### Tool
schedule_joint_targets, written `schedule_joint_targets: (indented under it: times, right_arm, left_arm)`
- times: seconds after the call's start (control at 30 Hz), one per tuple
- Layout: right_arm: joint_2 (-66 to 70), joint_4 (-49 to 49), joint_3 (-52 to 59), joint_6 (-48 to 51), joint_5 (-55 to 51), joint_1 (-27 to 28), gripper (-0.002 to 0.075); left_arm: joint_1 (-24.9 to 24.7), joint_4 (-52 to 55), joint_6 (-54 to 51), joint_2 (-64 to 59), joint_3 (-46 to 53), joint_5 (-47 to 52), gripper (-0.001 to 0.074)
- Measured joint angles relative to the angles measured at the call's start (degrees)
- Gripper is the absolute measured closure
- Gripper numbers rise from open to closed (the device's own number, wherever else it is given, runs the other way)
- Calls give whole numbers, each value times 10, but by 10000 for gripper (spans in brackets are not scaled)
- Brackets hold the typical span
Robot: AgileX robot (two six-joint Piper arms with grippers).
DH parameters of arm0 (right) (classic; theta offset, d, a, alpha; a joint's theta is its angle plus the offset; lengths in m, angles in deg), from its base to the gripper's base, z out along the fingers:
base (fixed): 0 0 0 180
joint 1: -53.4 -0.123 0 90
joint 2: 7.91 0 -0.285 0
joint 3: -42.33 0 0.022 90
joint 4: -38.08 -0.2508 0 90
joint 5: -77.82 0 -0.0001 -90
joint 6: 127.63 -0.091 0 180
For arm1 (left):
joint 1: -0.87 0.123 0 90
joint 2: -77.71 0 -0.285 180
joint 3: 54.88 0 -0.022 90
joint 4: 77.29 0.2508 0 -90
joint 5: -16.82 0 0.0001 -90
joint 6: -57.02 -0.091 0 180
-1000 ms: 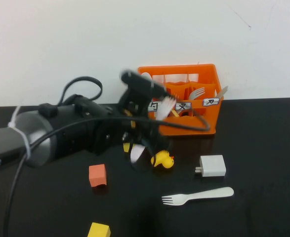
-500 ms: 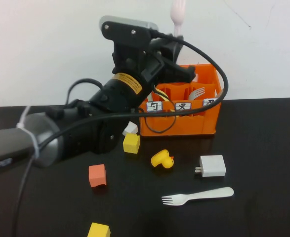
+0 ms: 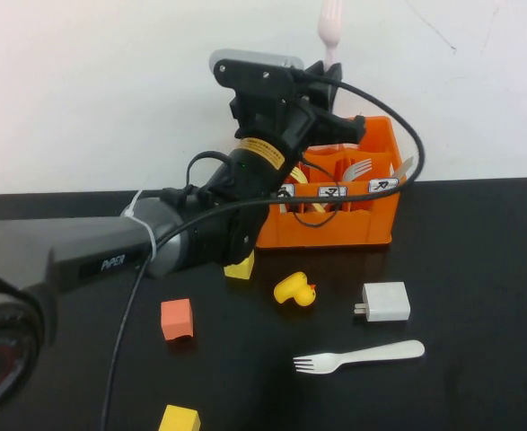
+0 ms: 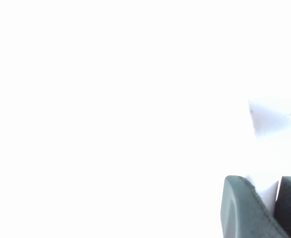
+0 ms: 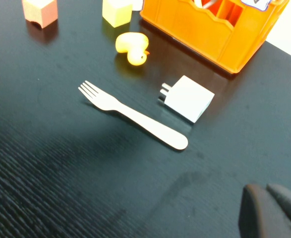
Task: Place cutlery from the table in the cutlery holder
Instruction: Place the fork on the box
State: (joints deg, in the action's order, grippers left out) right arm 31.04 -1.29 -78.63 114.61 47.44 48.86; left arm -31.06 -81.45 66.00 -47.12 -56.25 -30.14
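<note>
Forks for the orange cutlery holder (image 3: 335, 211) — one aloft, one on the bench (image 3: 478, 377).

Left claw (image 3: 332, 70) hangs just above the holder's rear rim, pinching the pale pink fork (image 3: 330, 22) by its handle; long axis upright, tines up. Creamy white fork (image 3: 360, 356) lies flat in front of the holder, nearer than a white charger (image 3: 385, 302), tines toward the robot's left. Right claw (image 5: 274, 210) hovers nearer that fork — its fingers look pressed together.
</note>
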Motion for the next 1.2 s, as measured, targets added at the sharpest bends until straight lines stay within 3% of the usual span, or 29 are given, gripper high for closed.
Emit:
schedule_joint_targets:
  times: [1.07,1.13,1.2]
  right_arm:
    - [0,0,0,0,-2,0,728]
    - [0,0,0,0,-2,0,728]
    - [0,0,0,0,-3,0,728]
  left_arm:
    - [18,-2,20,-107,-34,-14,631]
    - [18,12,24,-113,-52,7,602]
    - [18,19,24,-118,-65,25,523]
